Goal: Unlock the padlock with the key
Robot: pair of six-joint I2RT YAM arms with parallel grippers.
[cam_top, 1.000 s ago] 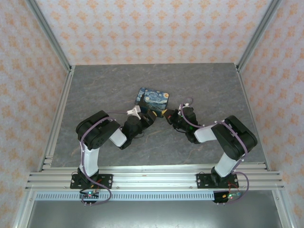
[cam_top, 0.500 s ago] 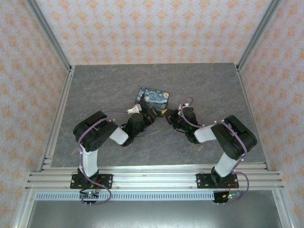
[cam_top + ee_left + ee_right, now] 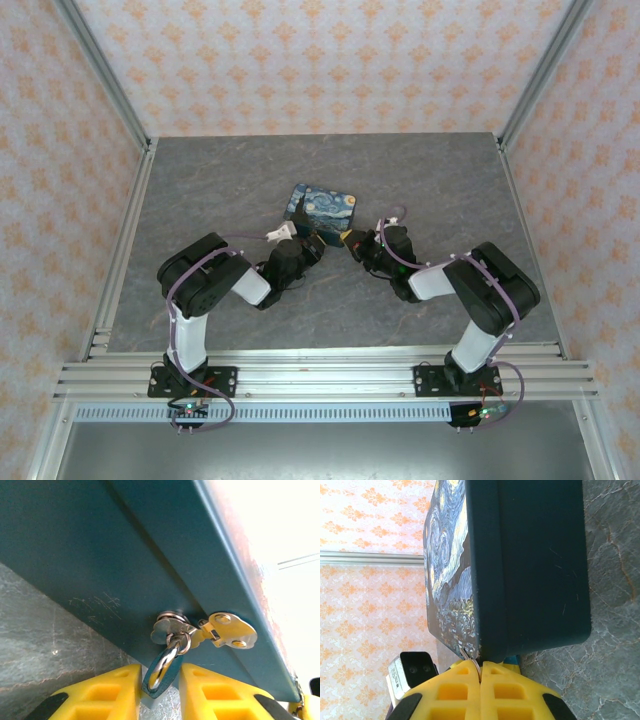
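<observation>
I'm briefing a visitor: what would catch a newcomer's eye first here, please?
The swirl-print box sits mid-table, with the left arm and right arm reaching to it. On its teal side, the padlock hangs from a silver hasp between the yellow fingers of the left gripper. The right gripper, shut at the box's corner, pinches a thin metal ring.

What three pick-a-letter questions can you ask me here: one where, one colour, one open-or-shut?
1. Where is the padlock?
A) hanging on the box's silver latch
B) on the lid
C) lying alone on the table

2. What colour are the grippers' fingers?
A) red
B) yellow
C) green

3. How is the right gripper?
A) wide open
B) shut
C) holding the box

Answers:
1. A: it loops through the latch ring.
2. B: both wrist views show yellow.
3. B: its fingers press together on a thin silver bit, seemingly the key.
</observation>
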